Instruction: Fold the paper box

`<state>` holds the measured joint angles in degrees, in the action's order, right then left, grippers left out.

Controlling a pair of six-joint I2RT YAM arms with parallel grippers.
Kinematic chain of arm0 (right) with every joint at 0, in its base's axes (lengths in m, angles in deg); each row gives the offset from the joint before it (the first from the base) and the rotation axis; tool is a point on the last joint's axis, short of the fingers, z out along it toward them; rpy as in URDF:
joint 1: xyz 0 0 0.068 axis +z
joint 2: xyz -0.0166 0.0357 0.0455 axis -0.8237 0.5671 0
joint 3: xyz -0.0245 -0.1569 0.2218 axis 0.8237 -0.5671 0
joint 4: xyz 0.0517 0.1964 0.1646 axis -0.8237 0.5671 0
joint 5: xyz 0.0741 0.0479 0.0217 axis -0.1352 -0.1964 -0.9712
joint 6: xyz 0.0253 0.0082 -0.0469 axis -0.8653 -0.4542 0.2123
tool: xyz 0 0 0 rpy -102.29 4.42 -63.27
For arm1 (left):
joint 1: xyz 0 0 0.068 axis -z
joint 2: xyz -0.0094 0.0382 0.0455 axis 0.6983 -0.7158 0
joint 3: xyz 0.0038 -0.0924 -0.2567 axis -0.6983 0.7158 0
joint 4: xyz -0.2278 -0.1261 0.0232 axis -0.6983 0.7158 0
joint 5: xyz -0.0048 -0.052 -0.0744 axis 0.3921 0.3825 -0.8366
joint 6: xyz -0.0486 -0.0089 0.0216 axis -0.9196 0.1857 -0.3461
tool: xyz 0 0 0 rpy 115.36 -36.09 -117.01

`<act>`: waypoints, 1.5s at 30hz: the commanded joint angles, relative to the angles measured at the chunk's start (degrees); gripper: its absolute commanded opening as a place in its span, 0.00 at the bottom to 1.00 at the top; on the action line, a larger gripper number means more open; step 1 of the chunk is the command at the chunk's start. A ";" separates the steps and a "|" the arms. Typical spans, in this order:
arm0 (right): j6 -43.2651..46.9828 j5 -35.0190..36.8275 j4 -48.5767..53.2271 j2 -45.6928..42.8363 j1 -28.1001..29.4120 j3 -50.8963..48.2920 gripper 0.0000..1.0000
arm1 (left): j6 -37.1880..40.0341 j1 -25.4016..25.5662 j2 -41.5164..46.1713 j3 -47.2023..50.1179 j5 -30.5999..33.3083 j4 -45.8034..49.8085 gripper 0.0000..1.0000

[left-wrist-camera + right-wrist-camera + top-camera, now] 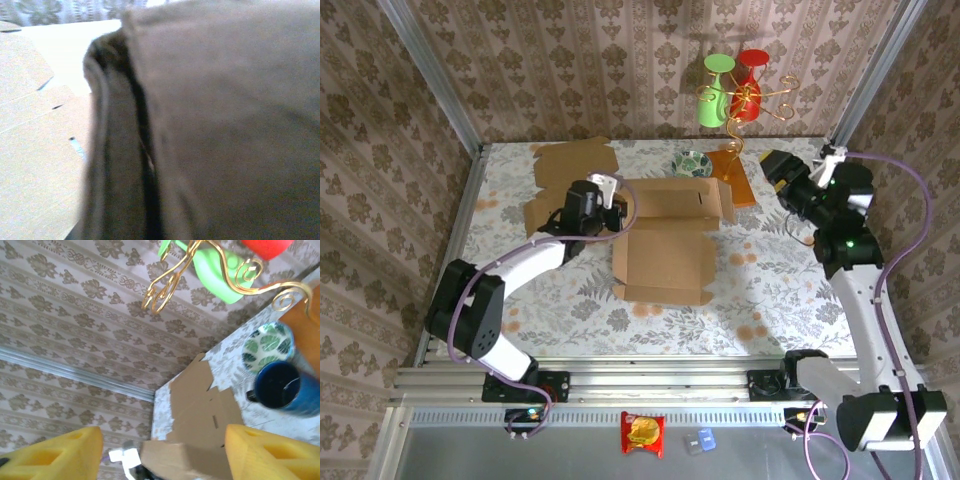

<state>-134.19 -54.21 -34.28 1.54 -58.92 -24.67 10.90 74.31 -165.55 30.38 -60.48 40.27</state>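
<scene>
Patterned brown wallpaper walls (570,70) in an aluminium frame (430,70) close in the scene on three sides; below them lies the table (770,290), covered in a pale floral cloth; the paper box (665,245) sits open at its middle, front lid flap lying flat toward the arm bases and rear wall raised; a flat cardboard sheet (570,170) lies behind and left of the box; the left gripper (616,205) sits at the box's left rear corner, fingers drawn together, brown card blurred right against its camera, though I cannot tell if card lies between them; the right gripper (782,175) hangs off to the box's right rear, yellow fingers (260,455) spread apart on nothing; behind the box stand a gold wire holder (745,100) with a green and a red cup, an orange board (735,178) and a patterned bowl (692,162); a snack packet (643,432) lies beyond the rail nearest the bases.
</scene>
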 commanded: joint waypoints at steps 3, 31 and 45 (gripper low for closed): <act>9.07 -16.18 2.49 5.97 -2.73 3.28 0.54 | -5.04 -6.10 -2.72 -5.57 -26.21 0.11 0.00; 27.37 -26.47 12.96 17.51 7.65 14.79 0.40 | -4.73 -9.57 -12.30 -20.95 -40.69 28.12 0.00; 31.51 -22.88 17.25 19.48 11.92 16.78 0.41 | -4.01 -9.45 -12.59 -21.58 -40.61 29.87 0.00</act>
<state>-104.64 -78.03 -19.18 20.38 -47.68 -9.59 5.83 65.19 -177.79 10.90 -99.26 69.18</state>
